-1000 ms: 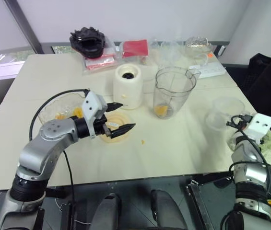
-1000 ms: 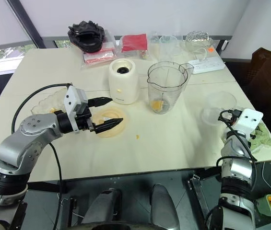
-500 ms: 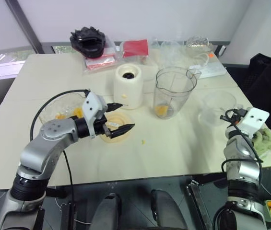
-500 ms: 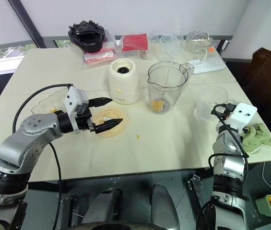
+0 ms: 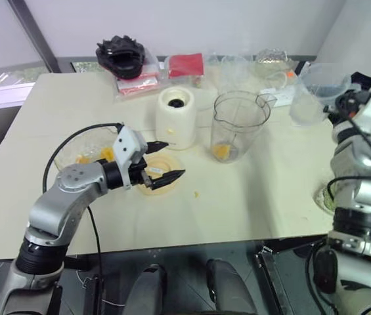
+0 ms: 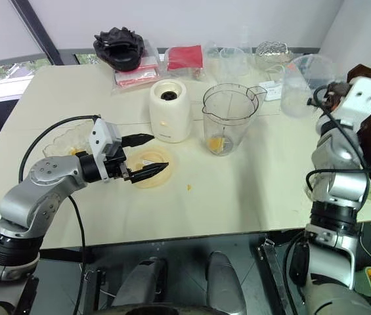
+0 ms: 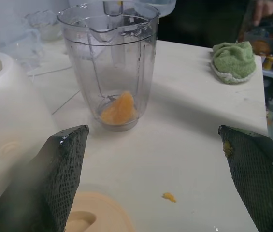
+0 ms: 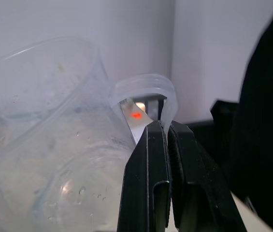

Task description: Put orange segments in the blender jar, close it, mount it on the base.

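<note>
Head view, jar: the blender jar [image 5: 238, 125] stands upright and lidless near the table's centre. The white base [image 5: 177, 118] is just beside it at its 9 o'clock, and a few orange segments [image 5: 221, 151] lie on its floor.
Head view, left gripper: the left gripper [image 5: 165, 161] is empty, its fingers spread, and it hovers over a tan disc [image 5: 144, 189]. The glass bowl [image 5: 80, 152] of further segments is at its 9 o'clock.
Head view, right gripper: the right gripper [image 6: 326, 92] hangs high at the jar's 2 o'clock, carrying a clear plastic cup [image 6: 300, 79].
Left wrist view: the jar stands between the two parted fingers. An orange scrap [image 7: 168, 196] lies on the table before it, and a green cloth [image 7: 233, 60] is well apart.
Right wrist view: the fingers are clamped on the cup's looped tab.
Handling, segments: these look soft, wet and slippery, so they likely need a light pinch across the middle.
Handling, jar: it appears to be stiff, smooth plastic and light while nearly empty. The rim wall away from the spout looks the best place to grip.
Writing: none is legible on the jar, the base or the packets.
</note>
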Robot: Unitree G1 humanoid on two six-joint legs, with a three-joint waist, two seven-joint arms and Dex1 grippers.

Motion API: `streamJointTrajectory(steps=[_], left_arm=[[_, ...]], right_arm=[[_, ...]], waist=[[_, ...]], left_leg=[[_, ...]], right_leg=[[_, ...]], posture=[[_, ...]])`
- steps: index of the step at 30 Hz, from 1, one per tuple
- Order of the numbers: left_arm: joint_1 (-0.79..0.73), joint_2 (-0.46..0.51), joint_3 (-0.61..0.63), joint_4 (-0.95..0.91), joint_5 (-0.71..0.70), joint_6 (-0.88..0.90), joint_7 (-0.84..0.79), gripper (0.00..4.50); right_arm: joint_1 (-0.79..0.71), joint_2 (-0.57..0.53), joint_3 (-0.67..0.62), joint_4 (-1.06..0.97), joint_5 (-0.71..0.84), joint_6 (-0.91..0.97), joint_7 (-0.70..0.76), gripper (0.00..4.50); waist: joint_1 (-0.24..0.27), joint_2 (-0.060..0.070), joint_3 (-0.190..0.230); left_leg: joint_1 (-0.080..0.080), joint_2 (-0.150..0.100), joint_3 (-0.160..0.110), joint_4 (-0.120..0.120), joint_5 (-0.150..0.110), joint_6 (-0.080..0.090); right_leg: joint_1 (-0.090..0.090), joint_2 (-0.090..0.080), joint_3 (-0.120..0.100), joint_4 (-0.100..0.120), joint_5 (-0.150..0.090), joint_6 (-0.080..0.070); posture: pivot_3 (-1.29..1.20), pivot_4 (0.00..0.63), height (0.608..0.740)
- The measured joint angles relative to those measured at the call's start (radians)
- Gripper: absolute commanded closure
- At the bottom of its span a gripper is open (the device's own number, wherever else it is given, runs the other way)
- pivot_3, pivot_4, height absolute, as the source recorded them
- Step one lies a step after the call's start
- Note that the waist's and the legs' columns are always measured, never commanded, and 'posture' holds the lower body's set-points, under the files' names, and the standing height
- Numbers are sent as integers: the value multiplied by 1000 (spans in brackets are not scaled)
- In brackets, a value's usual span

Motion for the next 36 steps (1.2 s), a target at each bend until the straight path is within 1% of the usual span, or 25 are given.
streamJointTrajectory(steps=[5,9,11,19,24,36], left_arm=[[6,-16,-2,7,11,-21,0,0],[6,-24,-4,7,16,-26,4,0],[7,-27,-4,8,20,-30,6,0],[7,-41,-4,31,40,-43,9,0],[7,-43,-9,36,47,-46,4,0],[5,-43,-14,37,53,-47,-3,0]], right_arm=[[-86,-119,70,4,-15,91,113,4458],[-100,-153,111,-31,-41,118,164,4458],[-100,-175,157,-60,-62,137,202,4458],[-95,-196,243,-142,-152,130,257,4458],[-73,-214,278,-151,-230,80,277,4458],[-53,-226,297,-147,-349,-34,323,4458]], waist=[[-2,2,1],[-1,2,1],[-1,2,1],[1,2,1],[1,2,1],[1,2,1]], left_leg=[[-1,0,0,0,0,0],[-1,0,0,0,0,0],[-1,0,0,0,0,0],[-2,0,0,0,0,0],[-2,0,0,0,0,0],[-2,0,0,0,0,0]], right_leg=[[-1,0,0,-1,0,0],[-1,0,0,-1,0,0],[-1,0,0,-1,0,0],[-1,0,0,-1,0,0],[-1,0,0,-2,0,0],[-1,0,0,-2,0,0]], posture=[[0,150,740],[0,150,740],[0,150,740],[0,150,740],[0,150,740],[0,150,740]])
